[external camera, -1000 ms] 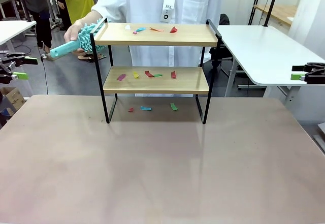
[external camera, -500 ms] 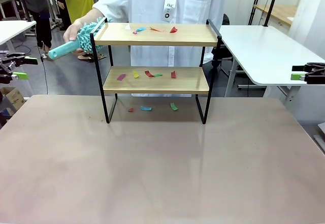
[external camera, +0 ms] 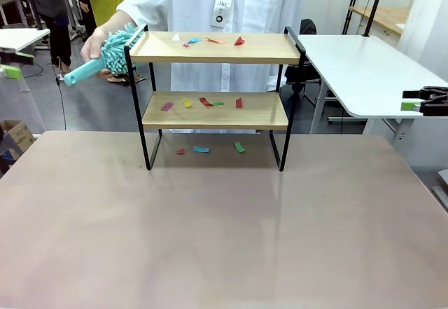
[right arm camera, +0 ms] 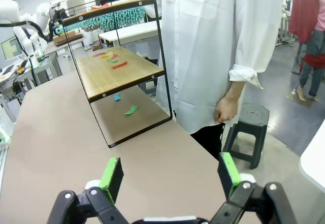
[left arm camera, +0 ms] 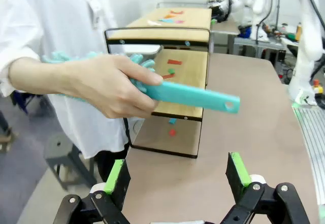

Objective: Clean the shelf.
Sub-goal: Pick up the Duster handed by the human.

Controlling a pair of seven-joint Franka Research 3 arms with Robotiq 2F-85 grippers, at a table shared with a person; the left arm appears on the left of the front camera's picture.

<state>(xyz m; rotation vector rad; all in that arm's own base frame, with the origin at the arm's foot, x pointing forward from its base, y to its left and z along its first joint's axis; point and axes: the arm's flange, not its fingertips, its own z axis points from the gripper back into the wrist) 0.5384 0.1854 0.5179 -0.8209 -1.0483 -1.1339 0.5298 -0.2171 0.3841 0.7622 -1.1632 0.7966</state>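
Teal duster [external camera: 103,57] in person's hand [external camera: 95,42] beside shelf [external camera: 260,110]; coloured scraps [external camera: 204,101] on boards.

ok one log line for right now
person: hand holds teal duster at shelf left end | shelf: coloured scraps on both boards | table: scraps under shelf | left gripper: open | right gripper: open

A black stool [right arm camera: 249,113] stands off the far side of the brown table [right arm camera: 51,132].

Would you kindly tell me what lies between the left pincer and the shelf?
In the left wrist view, the person's hand, holding a teal duster, lies between the open left pincer and the shelf.
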